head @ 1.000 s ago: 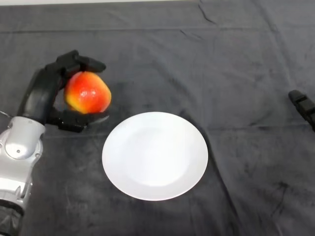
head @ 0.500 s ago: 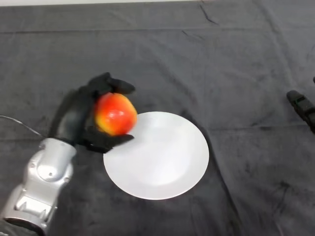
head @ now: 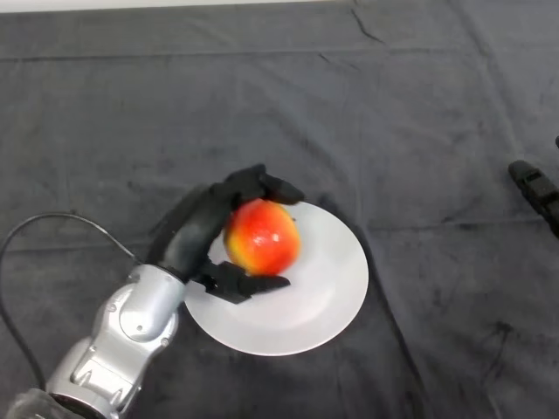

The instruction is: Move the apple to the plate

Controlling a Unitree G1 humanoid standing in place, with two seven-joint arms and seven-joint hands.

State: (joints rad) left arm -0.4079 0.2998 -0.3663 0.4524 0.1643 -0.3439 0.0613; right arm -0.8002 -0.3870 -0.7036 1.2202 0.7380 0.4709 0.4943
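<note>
A red and yellow apple (head: 262, 236) is held in my left hand (head: 203, 229), whose black fingers and thumb curl round it from above and below. The hand holds the apple over the left part of the white round plate (head: 327, 288), which lies on the dark cloth at the middle of the table. I cannot tell whether the apple touches the plate. The silver-grey arm comes in from the lower left and covers the plate's left rim.
The table is covered with a dark grey cloth (head: 419, 122) with folds. A black object (head: 536, 189) shows at the right edge.
My left hand has carried the apple to the right, from left of the plate to over the plate's left part. The plate has not moved.
</note>
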